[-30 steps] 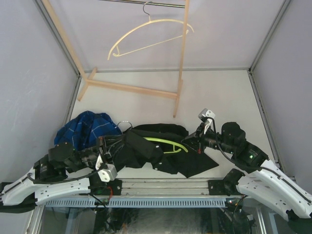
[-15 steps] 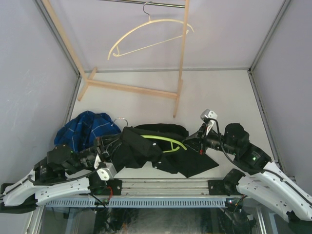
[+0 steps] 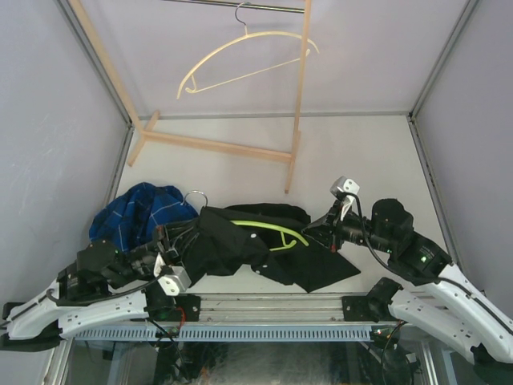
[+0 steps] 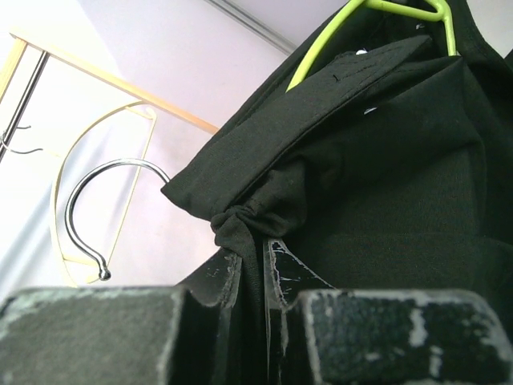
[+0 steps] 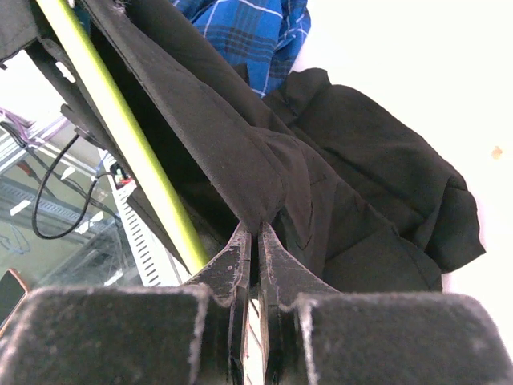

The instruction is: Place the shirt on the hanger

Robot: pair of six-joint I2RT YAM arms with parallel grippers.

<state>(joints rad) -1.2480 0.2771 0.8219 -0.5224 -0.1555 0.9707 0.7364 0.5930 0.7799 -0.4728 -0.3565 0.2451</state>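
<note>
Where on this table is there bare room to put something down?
Free: the back right tabletop, between the wooden rack and the right wall; the strip between the rack's foot and the black shirt. Crowded: the near edge, with the blue plaid shirt, green hanger, left gripper and right gripper.

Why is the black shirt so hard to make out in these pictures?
Top view: even light and sharp, but the shirt is one dark mass, and only the green hanger pops. Left wrist view: the bright wall behind leaves the shirt near-silhouetted. Right wrist view: the table is blown out white.
</note>
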